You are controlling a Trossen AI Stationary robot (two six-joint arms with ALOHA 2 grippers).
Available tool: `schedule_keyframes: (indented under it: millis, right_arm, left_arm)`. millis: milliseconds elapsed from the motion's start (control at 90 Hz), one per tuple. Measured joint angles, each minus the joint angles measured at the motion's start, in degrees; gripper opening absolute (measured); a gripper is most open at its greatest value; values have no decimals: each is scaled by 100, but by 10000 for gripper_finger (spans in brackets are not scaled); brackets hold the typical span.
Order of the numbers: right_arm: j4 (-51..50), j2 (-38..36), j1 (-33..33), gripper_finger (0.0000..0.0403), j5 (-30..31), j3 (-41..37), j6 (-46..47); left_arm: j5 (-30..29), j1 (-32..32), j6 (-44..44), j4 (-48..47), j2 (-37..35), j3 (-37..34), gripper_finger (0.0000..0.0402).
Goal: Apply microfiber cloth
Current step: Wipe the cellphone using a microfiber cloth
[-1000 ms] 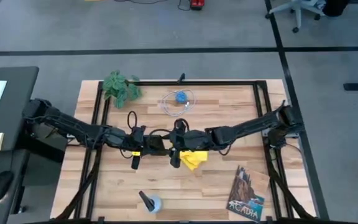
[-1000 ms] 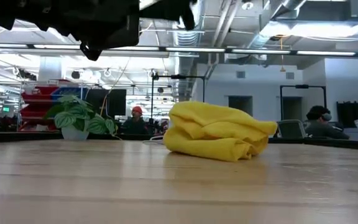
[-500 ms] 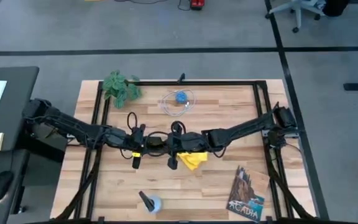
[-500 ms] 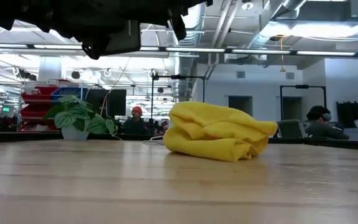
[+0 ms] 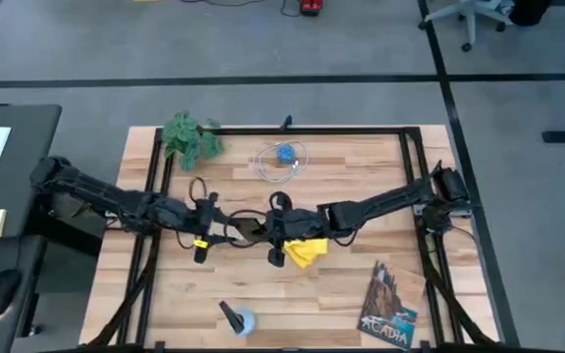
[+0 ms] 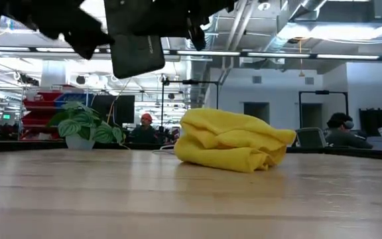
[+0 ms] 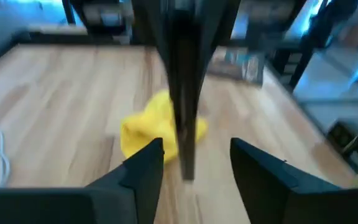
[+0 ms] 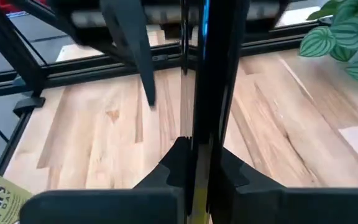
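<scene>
The microfiber cloth (image 5: 304, 253) lies bunched on the table (image 5: 341, 294) near its middle. The right pincer (image 5: 277, 233) hangs just beside it, pressed together on a thin black slab — the smartphone (image 8: 205, 81) held edge-on. The left pincer (image 7: 191, 163) hovers nearby, spread, holding nothing.

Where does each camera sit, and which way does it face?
High view: above the table, looking straight down; both arms reach in from the sides, meeting near the microfiber cloth.
Low view: at tabletop height, looking level past the cloth to the plant; arm parts hang overhead.
Left wrist view: on the left arm, facing the cloth past its open left tool.
Right wrist view: on the right arm, facing the plant's end; the right tool clamps a dark slab.
Shared: high, low and left wrist views show the cloth.
</scene>
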Motion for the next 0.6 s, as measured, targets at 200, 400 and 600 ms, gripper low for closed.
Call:
schedule_keyframes:
  millis: [200, 400, 600]
  right_arm:
    - [425, 0, -9, 12, -77, 0, -35]
    - [664, 0, -36, 12, -278, 0, -46]
    - [520, 0, -27, 12, -280, 0, -48]
  left_arm:
    - [-39, 0, 35, 456, -240, 0, 169]
    - [-63, 0, 140, 1046, 280, 0, 170]
    - [-61, 0, 300, 1610, 552, 0, 159]
